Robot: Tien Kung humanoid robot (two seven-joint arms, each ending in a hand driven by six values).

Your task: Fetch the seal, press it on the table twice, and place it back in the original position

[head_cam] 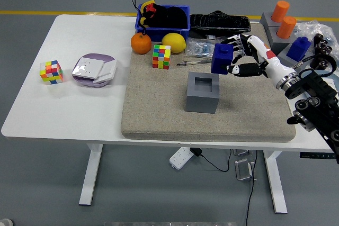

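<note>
My right hand (235, 59) comes in from the right and is shut on the blue seal (221, 58). It holds the seal in the air, up and to the right of the grey holder block (202, 99). The block stands on the beige felt mat (159, 115) with its square socket (203, 83) showing empty. My left arm is out of view.
A Rubik's cube (161, 56), a pen (190, 62), an orange (141, 43), a lemon (174, 42) and a blue bin (163, 22) lie behind the block. Another blue seal in a grey holder (299, 48) and orange cylinders (283, 18) stand at the right. A second cube (51, 72) and a purple-rimmed device (94, 69) are left.
</note>
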